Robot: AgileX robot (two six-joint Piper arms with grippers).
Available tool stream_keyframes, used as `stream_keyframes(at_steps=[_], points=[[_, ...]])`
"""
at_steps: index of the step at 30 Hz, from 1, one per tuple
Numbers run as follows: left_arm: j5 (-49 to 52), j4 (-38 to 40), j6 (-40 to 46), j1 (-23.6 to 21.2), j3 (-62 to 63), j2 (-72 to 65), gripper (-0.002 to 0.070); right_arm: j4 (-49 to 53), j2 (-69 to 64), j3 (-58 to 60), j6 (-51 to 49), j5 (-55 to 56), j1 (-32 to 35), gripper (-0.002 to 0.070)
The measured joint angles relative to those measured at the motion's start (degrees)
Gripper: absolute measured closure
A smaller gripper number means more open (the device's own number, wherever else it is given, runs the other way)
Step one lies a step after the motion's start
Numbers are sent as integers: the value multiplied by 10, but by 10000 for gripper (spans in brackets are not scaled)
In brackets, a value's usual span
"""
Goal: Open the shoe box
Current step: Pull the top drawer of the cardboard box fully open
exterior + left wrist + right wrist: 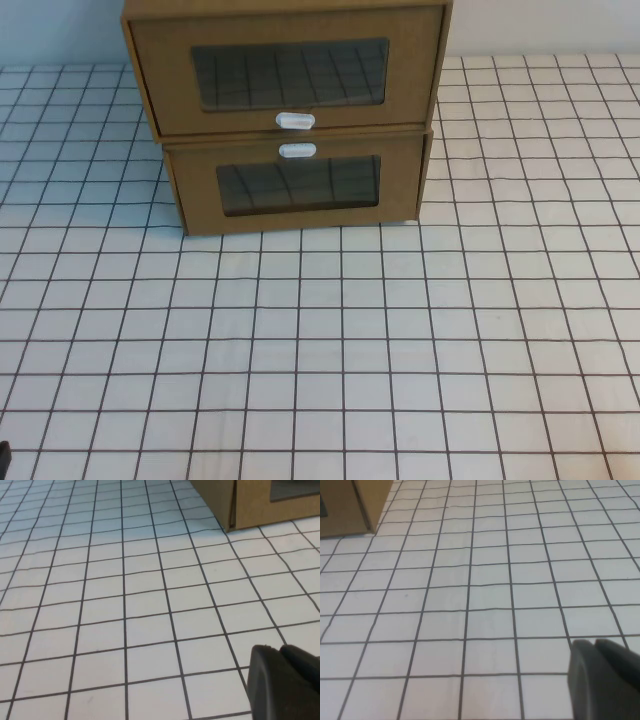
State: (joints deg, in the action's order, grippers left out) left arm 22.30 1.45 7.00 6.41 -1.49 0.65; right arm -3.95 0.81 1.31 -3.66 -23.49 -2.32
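Checked table point(320, 350) carries stacked shoe boxes point(230, 125); low above it, right end effector point(596, 649) closed empty, left end effector point(278, 653) unclear.

High view: is looking down from the robot's side onto the shoe boxes point(288, 105) and table point(400, 350).
Left wrist view: is skimming low, facing one box corner.
Right wrist view: is skimming low, sharing that table.

1. A white cloth printed with a black square grid point(400, 330) lay flat across the whole work surface, its lines slightly wavy in places.
2. A plain pale wall point(540, 25) rose behind it.
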Motion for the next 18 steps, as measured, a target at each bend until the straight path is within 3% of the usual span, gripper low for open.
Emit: stream_keyframes(at_steps=[18], points=[[-6, -2, 0, 0, 0, 0, 677, 0, 0, 0, 0, 0, 0, 692]])
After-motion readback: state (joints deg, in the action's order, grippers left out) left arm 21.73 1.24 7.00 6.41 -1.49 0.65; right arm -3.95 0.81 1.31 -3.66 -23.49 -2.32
